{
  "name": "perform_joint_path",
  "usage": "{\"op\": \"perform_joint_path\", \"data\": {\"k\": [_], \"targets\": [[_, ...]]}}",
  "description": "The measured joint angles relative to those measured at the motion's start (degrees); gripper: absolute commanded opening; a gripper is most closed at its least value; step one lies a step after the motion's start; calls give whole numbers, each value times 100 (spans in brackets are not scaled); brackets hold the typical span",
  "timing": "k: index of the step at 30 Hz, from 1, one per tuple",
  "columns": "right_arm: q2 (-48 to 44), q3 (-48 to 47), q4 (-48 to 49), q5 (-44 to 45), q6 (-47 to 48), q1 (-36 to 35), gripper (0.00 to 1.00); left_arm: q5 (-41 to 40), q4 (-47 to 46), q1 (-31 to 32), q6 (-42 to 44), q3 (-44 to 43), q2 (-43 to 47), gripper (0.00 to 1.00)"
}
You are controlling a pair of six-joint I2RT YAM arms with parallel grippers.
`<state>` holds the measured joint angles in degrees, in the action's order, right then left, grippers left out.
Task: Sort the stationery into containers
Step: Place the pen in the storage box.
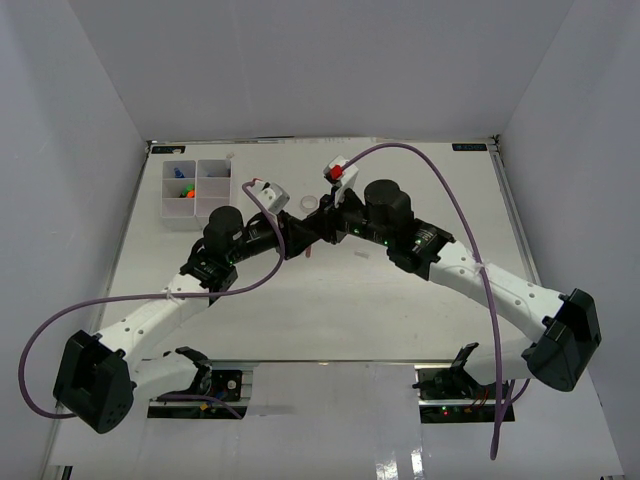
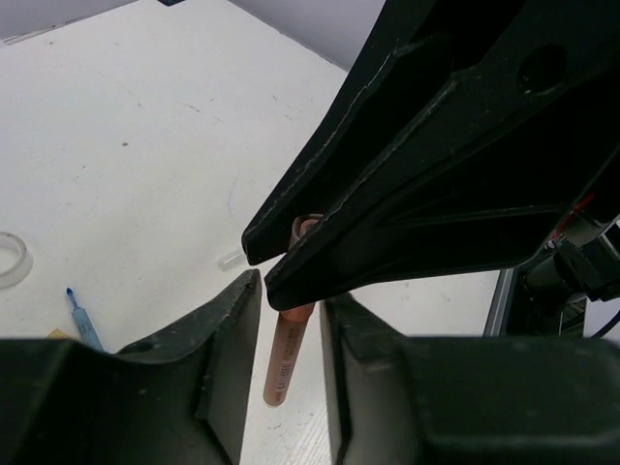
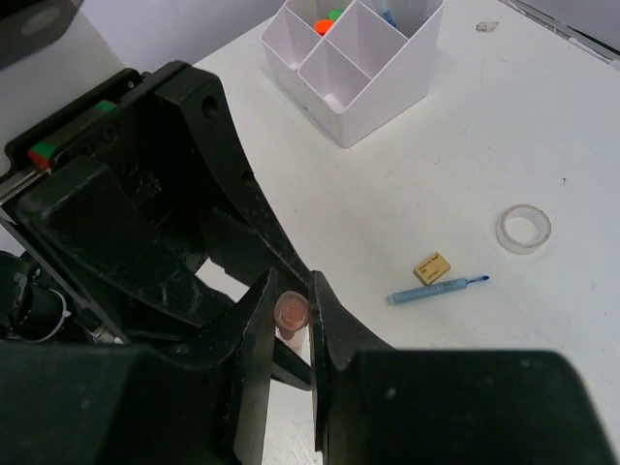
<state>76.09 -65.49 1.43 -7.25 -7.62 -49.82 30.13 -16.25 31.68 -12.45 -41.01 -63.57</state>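
My right gripper [image 3: 292,295] is shut on one end of an orange-pink marker [image 3: 292,311], held roughly level above the table's middle. In the left wrist view the marker [image 2: 284,354] is between my left gripper's [image 2: 291,295] two fingers. Those jaws stand on either side of it with small gaps, so the left gripper is open. Both grippers meet near the table's centre [image 1: 312,238]. The white organiser tray [image 3: 373,92] stands at the far left [image 1: 166,200], with orange and green caps [image 3: 326,19] in one compartment.
A tape ring [image 3: 524,229], a blue pen [image 3: 436,289] and a small tan block [image 3: 431,267] lie on the table beyond the grippers. The ring [image 2: 10,260] and pen [image 2: 85,320] also show in the left wrist view. A small clear cap [image 2: 231,258] lies nearby.
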Motion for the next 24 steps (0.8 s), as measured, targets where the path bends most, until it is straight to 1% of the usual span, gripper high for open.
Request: {"op": "perform_joint_path", "data": {"k": [4, 7, 9, 12, 13, 15, 16, 18, 19, 21, 22, 23, 24], "targets": [[-55, 0, 2, 2, -39, 0, 8, -15, 0, 52, 13, -9, -13, 28], [-74, 2, 2, 7, -94, 13, 8, -17, -24, 101, 61, -13, -13, 18], [-74, 4, 4, 4, -120, 26, 11, -37, -26, 107, 63, -13, -13, 14], [-92, 50, 66, 22, -136, 28, 27, -72, -24, 109, 66, -13, -13, 8], [-105, 72, 85, 35, -140, 28, 40, -81, -24, 116, 63, -13, -13, 7], [-140, 103, 111, 72, -173, 31, 52, -153, -24, 129, 59, -13, -11, 5], [-179, 129, 151, 111, -166, 33, 61, -214, -11, 127, 61, -11, -11, 5], [-264, 168, 166, 197, -168, 48, 72, -337, 2, 120, 61, -2, -11, 3], [-334, 197, 173, 232, -170, 74, 82, -448, 2, 116, 63, 4, -11, 2], [-472, 264, 170, 310, -153, 101, 90, -686, 2, 111, 94, 13, -9, 0], [-557, 310, 166, 380, -133, 107, 97, -863, 7, 111, 122, 20, -9, 0], [-654, 356, 162, 461, -120, 116, 99, -1012, 15, 107, 155, 28, -9, 0], [-756, 415, 155, 584, -98, 125, 95, -1202, 31, 98, 197, 37, -9, 0]]}}
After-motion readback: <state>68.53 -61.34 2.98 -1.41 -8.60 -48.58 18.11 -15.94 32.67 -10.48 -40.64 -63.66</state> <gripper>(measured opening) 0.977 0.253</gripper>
